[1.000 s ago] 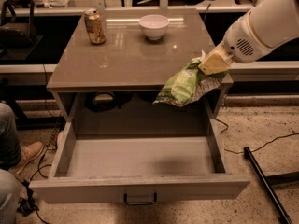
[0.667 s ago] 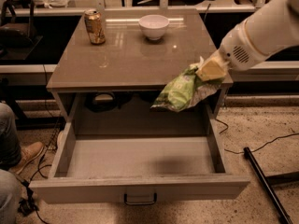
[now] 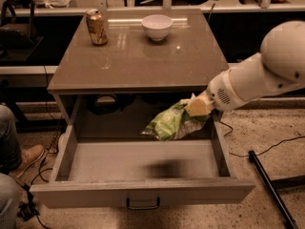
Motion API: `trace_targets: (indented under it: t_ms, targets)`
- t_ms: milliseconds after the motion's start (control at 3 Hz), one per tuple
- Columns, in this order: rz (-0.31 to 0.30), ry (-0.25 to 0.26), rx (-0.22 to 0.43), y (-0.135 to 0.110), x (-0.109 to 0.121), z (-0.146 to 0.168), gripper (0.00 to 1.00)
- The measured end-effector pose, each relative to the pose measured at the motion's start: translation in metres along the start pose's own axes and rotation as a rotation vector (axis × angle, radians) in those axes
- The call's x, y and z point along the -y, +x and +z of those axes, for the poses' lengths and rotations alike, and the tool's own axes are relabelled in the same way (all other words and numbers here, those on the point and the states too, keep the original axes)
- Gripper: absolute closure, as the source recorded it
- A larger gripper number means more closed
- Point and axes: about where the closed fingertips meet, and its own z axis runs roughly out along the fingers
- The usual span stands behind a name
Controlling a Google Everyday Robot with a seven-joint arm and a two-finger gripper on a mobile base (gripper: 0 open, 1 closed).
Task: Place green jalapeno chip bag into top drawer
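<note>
The green jalapeno chip bag (image 3: 172,122) hangs in the air over the back right part of the open top drawer (image 3: 143,162), below the level of the tabletop. My gripper (image 3: 196,107) is shut on the bag's right end, at the drawer's right side. The white arm reaches in from the right. The drawer is pulled out towards the camera, with a flat front panel and a small dark handle (image 3: 142,204) at its centre. The bag's shadow falls on the drawer floor.
A gold soda can (image 3: 96,26) and a white bowl (image 3: 157,26) stand at the back of the cabinet top (image 3: 138,61). A person's leg and shoe (image 3: 24,156) are at the left. A dark pole (image 3: 271,187) and cables lie on the floor at the right.
The gripper and the bag have moved down from above the tabletop's front right edge to below it, over the open drawer. The drawer, can and bowl have not moved.
</note>
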Motion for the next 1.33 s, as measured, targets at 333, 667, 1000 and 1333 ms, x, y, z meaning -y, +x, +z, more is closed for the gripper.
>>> trace_targets:
  t_ms: [333, 667, 1000, 1333]
  targets:
    - [0.069, -0.029, 0.012, 0.012, -0.013, 0.041, 0.82]
    - [0.126, -0.035, 0.040, 0.013, -0.024, 0.083, 0.50]
    - [0.145, -0.041, 0.056, 0.012, -0.027, 0.100, 0.28]
    - [0.157, -0.046, 0.077, 0.010, -0.025, 0.110, 0.05]
